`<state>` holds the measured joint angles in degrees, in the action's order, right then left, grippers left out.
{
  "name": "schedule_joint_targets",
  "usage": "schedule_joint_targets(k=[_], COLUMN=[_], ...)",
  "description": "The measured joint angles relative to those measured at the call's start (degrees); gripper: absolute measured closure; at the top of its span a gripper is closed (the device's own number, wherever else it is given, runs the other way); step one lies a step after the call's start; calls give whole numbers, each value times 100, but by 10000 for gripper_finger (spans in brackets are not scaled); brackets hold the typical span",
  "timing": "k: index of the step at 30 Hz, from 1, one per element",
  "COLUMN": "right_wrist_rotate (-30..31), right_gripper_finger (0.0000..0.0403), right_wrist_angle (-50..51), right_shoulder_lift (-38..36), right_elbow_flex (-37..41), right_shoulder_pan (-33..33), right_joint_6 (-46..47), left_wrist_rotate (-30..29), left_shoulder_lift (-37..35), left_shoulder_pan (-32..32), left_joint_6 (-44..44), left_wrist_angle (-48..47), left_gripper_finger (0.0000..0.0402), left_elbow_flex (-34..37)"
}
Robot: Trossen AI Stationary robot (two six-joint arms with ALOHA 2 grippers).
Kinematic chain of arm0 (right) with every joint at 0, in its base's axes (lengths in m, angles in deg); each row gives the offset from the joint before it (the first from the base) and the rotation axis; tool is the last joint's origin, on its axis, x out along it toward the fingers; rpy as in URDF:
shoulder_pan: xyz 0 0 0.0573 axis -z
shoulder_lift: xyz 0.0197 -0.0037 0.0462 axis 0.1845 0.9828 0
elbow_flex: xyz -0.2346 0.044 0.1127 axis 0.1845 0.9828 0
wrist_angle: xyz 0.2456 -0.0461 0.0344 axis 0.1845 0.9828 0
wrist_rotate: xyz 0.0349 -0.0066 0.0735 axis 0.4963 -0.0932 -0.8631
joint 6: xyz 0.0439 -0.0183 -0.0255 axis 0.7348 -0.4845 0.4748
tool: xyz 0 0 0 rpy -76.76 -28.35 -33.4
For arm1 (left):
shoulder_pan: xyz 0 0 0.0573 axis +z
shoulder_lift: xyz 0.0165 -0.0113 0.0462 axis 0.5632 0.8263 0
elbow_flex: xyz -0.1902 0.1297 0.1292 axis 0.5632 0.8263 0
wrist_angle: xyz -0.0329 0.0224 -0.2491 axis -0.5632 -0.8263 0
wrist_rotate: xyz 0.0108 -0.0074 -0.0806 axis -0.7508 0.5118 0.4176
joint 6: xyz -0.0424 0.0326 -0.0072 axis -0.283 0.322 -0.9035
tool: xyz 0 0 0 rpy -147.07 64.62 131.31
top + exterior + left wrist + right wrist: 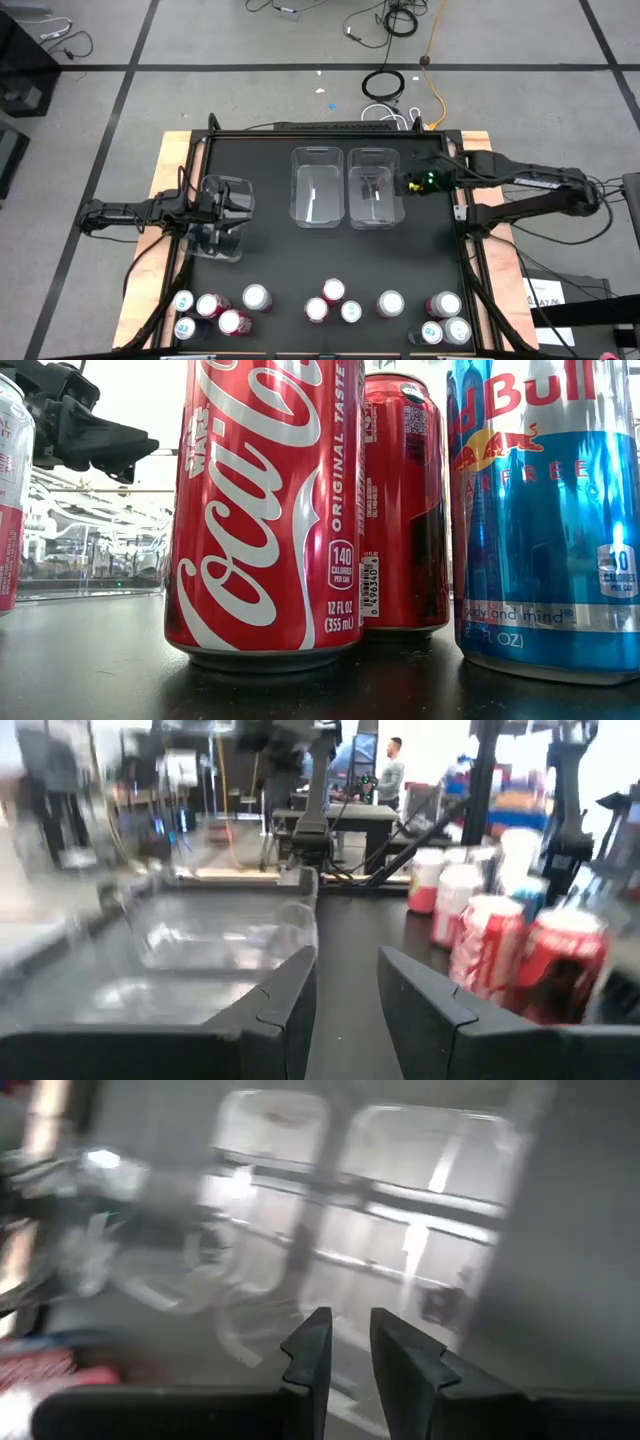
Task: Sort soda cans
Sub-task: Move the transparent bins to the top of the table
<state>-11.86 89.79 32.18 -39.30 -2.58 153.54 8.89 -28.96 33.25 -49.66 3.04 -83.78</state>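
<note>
— Looking down from above, what do you have?

— I see the soda cans point(330, 303) strung along the near edge of the black table point(270, 250), silver tops up, in loose clusters at left, middle and right. None sits in a bin. Two clear bins point(346, 187) stand side by side at the middle of the table toward the far edge, and a third bin point(221, 218) lies off to the left.

— Where are the arms?

— My left gripper point(218, 206) is over that third bin; in its wrist view the fingers point(290, 1005) stand a little apart with nothing between them, the bin's rim just beyond, and red cans point(520, 960) off to one side. My right gripper point(412, 184) is at the right wall of the two middle bins, fingers point(310, 1350) narrowly parted and holding nothing.

— And the table-level camera?

— A red cola can point(265, 510) fills it, a second red can point(405, 500) behind and a blue can point(545, 510) beside.
</note>
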Motion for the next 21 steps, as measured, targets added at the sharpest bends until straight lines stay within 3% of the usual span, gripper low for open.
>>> schedule_joint_targets(k=[4,12,21], right_wrist_rotate=[296,998,1204], right_gripper_finger=[337,337,337], right_wrist_angle=[-214,-235,-230], right_shoulder_lift=[-54,266,791], right_elbow_flex=[0,0,0], right_shoulder_pan=[-585,-1492,-2011], right_joint_6=[0,565,586], left_wrist_rotate=[-146,-203,-274], left_shoulder_lift=[2,2,0], left_shoulder_pan=[-1,1,-1], left_joint_6=[-1479,-3421,-3651], left_wrist_angle=[-26,-1,43], left_gripper_finger=[281,281,281], left_elbow_flex=[0,0,-13])
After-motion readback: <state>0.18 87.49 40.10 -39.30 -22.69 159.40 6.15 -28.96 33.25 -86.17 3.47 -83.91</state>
